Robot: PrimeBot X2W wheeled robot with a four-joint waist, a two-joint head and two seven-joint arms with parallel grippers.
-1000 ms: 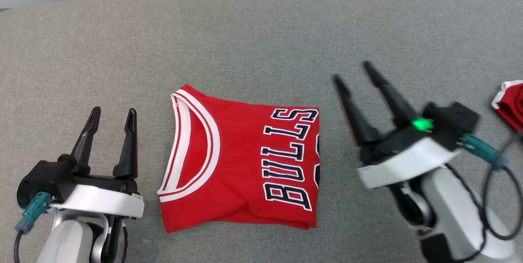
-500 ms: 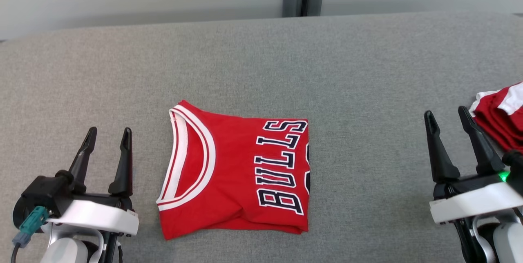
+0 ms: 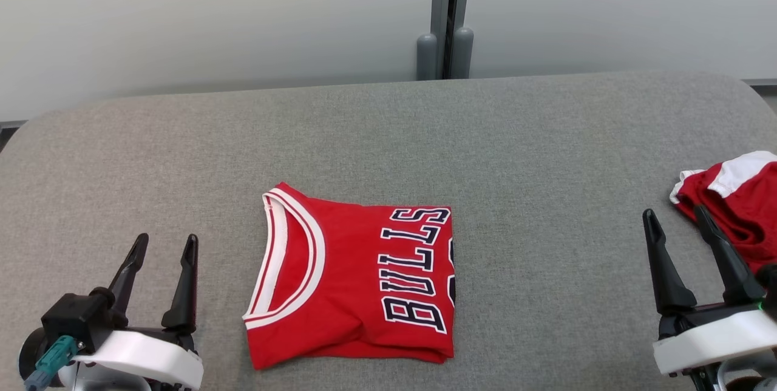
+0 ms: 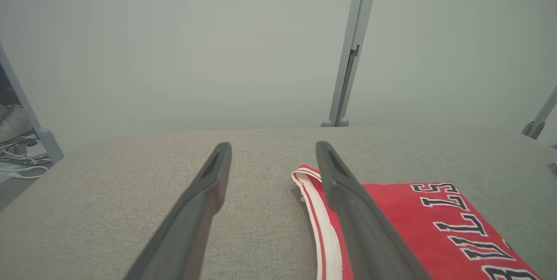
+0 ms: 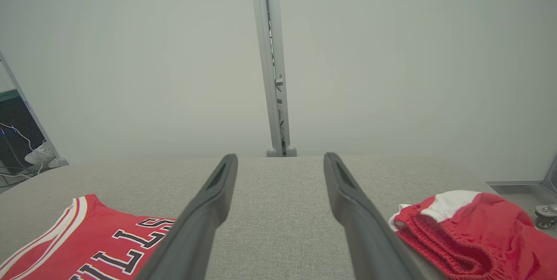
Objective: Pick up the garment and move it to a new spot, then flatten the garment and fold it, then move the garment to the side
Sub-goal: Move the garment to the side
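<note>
A red jersey with white neck trim and "BULLS" lettering lies folded into a rectangle on the grey table, its collar toward the left. It also shows as the jersey at the right of the left wrist view and the jersey at the lower left of the right wrist view. My left gripper stands open to the left of it, apart from the cloth, nothing between its fingers. My right gripper is open far to the right, holding nothing.
A crumpled red and white garment lies at the table's right edge, just beyond my right gripper; it also appears as the garment in the right wrist view. A pale wall with a metal post stands behind the grey padded table.
The head camera has tilted up, so the whole scene sits lower. My right gripper has drawn back from beside the jersey to the lower right. The jersey stays folded and still.
</note>
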